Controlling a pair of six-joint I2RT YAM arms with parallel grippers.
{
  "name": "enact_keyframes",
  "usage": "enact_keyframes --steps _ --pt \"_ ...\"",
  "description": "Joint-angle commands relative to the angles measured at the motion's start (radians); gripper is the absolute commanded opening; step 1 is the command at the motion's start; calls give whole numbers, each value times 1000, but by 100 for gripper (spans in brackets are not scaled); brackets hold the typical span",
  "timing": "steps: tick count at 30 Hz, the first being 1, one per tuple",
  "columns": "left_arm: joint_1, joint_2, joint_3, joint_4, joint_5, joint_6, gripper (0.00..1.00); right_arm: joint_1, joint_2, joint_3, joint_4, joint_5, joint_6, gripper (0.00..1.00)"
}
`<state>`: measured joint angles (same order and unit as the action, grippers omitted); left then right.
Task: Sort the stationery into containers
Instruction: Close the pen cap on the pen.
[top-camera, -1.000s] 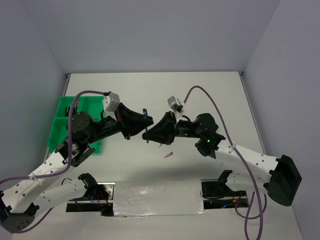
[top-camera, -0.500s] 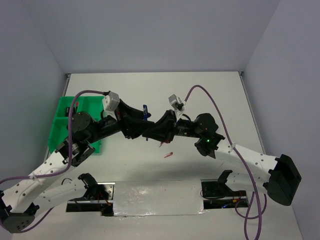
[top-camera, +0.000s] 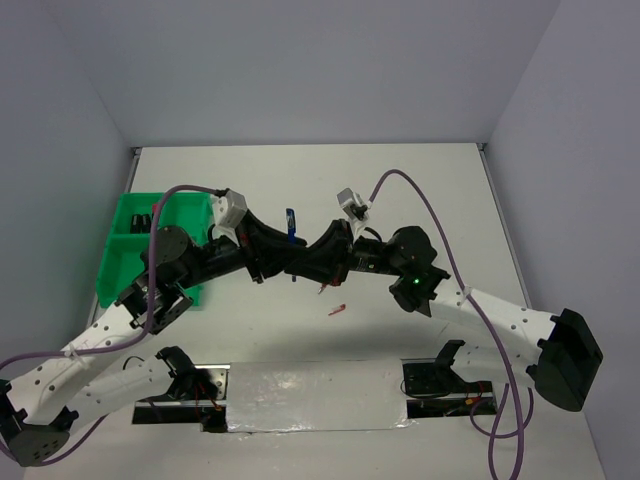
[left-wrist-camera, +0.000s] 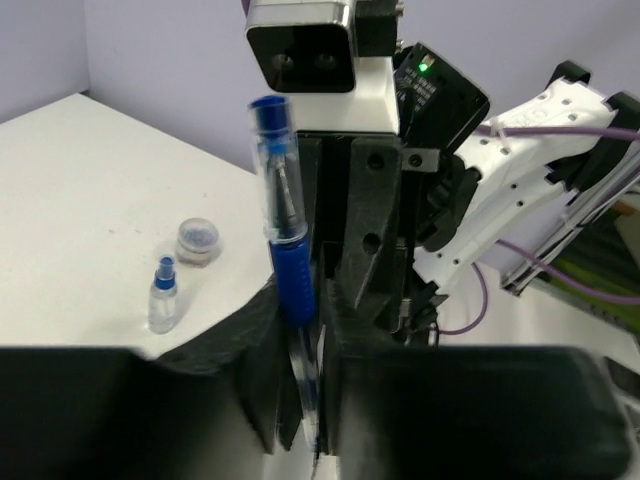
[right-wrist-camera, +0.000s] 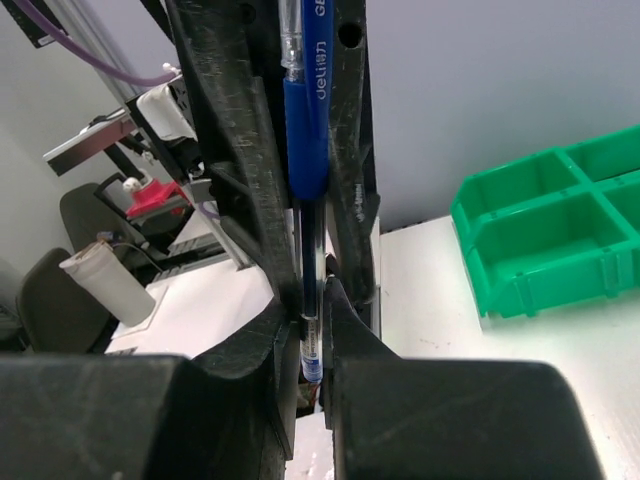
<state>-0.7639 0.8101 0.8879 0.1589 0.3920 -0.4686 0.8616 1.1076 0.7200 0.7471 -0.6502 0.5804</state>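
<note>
Glossy plastic tray (right-wrist-camera: 540, 285), clear plastic pen (left-wrist-camera: 293, 280)

Middle of the table (top-camera: 250, 170) is jammed: left gripper (left-wrist-camera: 300, 400) and right gripper (right-wrist-camera: 312, 340) sit nose to nose, while the far strip behind them is wide open. The left arm (top-camera: 160, 262) hangs over the near end of the green tray (top-camera: 125, 215), and a purple cable (top-camera: 153, 215) crosses its 2 far compartments. Up front, just a red pen (top-camera: 337, 309) and another red piece lie in the gap.

A blue pen (left-wrist-camera: 285, 230) is held upright. A red pen (top-camera: 337, 309) lies flat. A small bottle (left-wrist-camera: 163, 295) stands beside a round roll (left-wrist-camera: 198, 240). The green tray (top-camera: 120, 265) sits far left.
</note>
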Motion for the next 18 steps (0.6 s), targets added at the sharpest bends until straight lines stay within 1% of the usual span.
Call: enact_keyframes --steps 1,2,3,4,8,9,10,11,12,13,14,16,17,18 --pt "-3 -2 -4 53 33 28 29 7 -22 48 21 -2 7 0" --pt "-5 0 -3 47 33 30 20 8 -17 50 27 -6 9 0" --pt "-5 1 -1 44 27 28 6 10 -15 49 28 -9 12 0" --pt "-3 3 5 41 25 30 0 10 -12 48 29 -11 12 0" --pt "-5 -2 14 44 22 31 0 14 0 38 58 -25 21 1" --pt "-3 -9 14 48 22 31 0 14 1 35 61 -43 21 9" --pt "-5 -14 13 53 30 31 0 11 1 33 63 -58 12 28" --pt "-5 -18 13 56 30 31 0 14 -11 32 48 -75 0 69" --pt "-3 -29 16 45 27 33 0 13 -24 24 23 -100 -19 85" --pt "-5 -32 20 38 36 41 0 11 -43 21 -12 -103 -74 99" --pt "-5 -35 22 28 39 45 0 8 -69 16 -94 -106 -106 100" --pt "-5 -42 20 -1 47 53 0 -2 -167 7 -179 -94 -173 100" --pt "-3 -45 14 -2 65 51 0 -9 -204 7 -260 -86 -197 100" --pt "-6 -49 5 1 82 42 0 -13 -272 22 -305 -65 -220 100"
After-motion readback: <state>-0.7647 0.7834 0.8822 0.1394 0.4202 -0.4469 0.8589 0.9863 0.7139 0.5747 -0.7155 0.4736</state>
